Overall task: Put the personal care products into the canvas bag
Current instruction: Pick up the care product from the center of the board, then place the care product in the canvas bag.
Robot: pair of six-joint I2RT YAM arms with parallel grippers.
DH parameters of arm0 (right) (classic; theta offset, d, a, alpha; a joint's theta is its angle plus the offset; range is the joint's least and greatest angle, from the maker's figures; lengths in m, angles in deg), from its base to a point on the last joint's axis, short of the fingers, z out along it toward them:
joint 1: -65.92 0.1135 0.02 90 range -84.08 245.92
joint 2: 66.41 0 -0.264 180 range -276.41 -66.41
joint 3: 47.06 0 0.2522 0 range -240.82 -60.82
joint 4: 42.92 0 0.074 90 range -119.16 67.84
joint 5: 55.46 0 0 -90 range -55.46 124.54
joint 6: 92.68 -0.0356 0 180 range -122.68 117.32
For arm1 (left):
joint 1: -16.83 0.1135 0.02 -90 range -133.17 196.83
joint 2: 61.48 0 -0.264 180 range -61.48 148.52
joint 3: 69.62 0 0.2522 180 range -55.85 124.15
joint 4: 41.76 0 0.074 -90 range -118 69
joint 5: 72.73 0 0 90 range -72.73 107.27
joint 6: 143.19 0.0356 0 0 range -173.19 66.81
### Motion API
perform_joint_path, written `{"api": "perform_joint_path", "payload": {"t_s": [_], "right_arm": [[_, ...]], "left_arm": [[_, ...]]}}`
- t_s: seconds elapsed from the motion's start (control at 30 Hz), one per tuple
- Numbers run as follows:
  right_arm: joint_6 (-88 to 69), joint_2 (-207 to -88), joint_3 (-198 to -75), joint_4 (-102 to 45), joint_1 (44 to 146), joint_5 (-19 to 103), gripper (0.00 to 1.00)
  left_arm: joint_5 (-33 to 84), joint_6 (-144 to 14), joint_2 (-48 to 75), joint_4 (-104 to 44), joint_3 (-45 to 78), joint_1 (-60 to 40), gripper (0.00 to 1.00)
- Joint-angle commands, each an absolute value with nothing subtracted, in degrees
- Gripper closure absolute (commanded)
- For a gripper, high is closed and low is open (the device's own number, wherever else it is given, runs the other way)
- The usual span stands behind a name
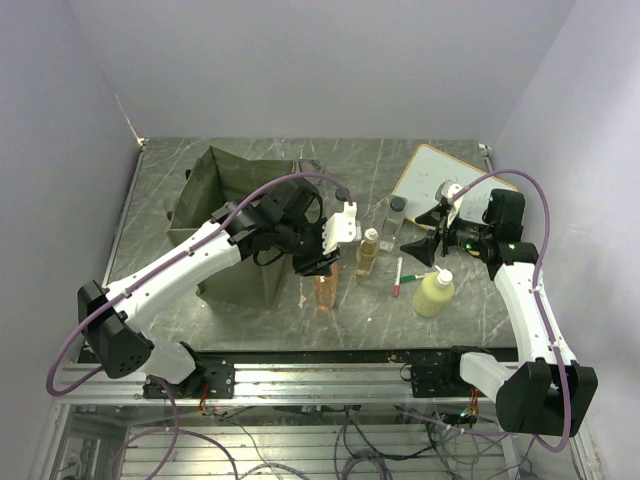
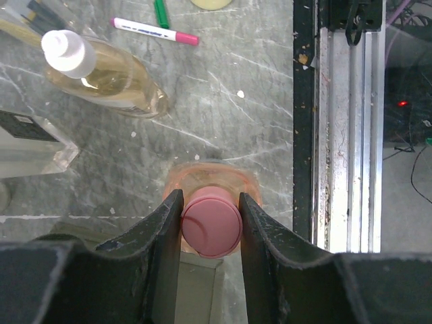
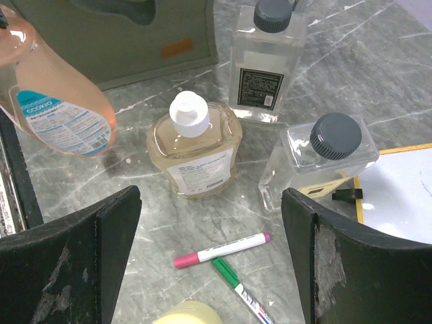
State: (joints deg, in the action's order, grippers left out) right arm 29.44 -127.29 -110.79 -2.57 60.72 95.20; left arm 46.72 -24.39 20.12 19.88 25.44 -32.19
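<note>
My left gripper point(image 1: 322, 262) point(image 2: 210, 200) is shut on the pink cap point(image 2: 212, 226) of an orange bottle point(image 1: 326, 290) point(image 3: 57, 101), which hangs tilted just right of the canvas bag point(image 1: 235, 215) point(image 3: 115, 34). I cannot tell whether its base touches the table. An amber bottle with a white cap point(image 1: 368, 252) point(image 3: 196, 152), a tall clear bottle with a dark cap point(image 1: 397, 220) point(image 3: 260, 64) and a shorter clear one point(image 3: 324, 158) stand on the table. A pale yellow-green bottle point(image 1: 435, 293) stands nearer. My right gripper point(image 1: 425, 245) point(image 3: 209, 263) hovers open above the markers, holding nothing.
A pink marker point(image 3: 223, 250) and a green marker point(image 3: 239, 290) lie below the right gripper. The whiteboard point(image 1: 445, 180) point(image 3: 398, 196) lies at the back right. The metal rail point(image 2: 344, 135) runs along the table's near edge, close to the held bottle.
</note>
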Motion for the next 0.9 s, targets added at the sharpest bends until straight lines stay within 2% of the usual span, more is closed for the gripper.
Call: {"api": "perform_joint_path", "payload": {"t_s": [0.0, 0.87], "right_arm": [[29.1, -127.7, -110.2, -4.1, 60.2, 95.3, 0.15], [28.4, -128.6, -109.5, -5.3, 60.2, 94.7, 0.14]], "left_arm": [[46.4, -26.2, 16.6, 15.0, 30.0, -31.7, 0.93], [50.1, -21.5, 14.0, 18.0, 31.7, -30.8, 0.93]]}}
